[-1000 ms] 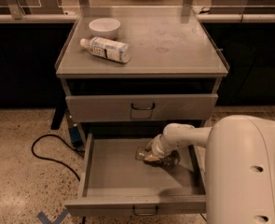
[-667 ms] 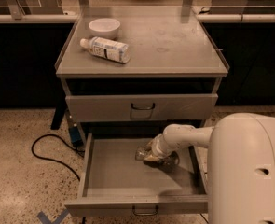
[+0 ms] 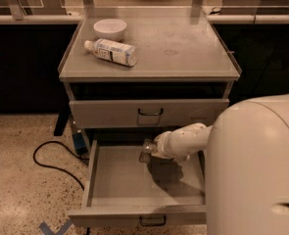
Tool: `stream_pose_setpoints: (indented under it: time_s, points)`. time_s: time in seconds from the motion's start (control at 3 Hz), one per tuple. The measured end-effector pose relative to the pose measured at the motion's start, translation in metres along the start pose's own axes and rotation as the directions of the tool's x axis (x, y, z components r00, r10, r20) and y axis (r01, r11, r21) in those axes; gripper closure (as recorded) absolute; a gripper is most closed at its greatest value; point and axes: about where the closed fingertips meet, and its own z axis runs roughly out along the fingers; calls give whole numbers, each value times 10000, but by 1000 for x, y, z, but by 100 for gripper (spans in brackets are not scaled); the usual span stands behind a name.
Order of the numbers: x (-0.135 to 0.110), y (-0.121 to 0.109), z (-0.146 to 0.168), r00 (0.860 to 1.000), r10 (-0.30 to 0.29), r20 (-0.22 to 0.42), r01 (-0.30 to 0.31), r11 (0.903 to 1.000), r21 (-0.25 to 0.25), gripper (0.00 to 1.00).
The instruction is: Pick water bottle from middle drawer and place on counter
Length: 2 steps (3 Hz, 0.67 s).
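The middle drawer [image 3: 115, 184] is pulled out, a shallow grey tray with a small dark loop handle on its front panel. My white arm reaches into it from the right. My gripper [image 3: 151, 151] is near the drawer's back, shut on the small clear water bottle [image 3: 145, 152]. It holds the bottle above the drawer floor, with a shadow beneath. The fingers are mostly hidden by the wrist. The grey-beige counter [image 3: 183, 48] is the cabinet top above.
A white bowl [image 3: 109, 28] and a larger opaque bottle [image 3: 112, 51] lying on its side sit on the counter's left part. A closed drawer [image 3: 149, 113] is above the open one. My white body [image 3: 256, 170] fills the lower right. A black cable [image 3: 51, 155] loops on the floor at left.
The gripper and the water bottle have risen off the drawer floor and shifted a little left and toward the drawer's back.
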Motion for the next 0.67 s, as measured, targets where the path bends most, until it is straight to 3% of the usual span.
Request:
stream_pose_setpoints:
  time_s: [0.33,0.67]
  points:
    - [-39,-7,-73,9972,-720,-186,733,9941,802,100]
    - [-39,-7,-73,9972,-722,-182,734,9941,801,100]
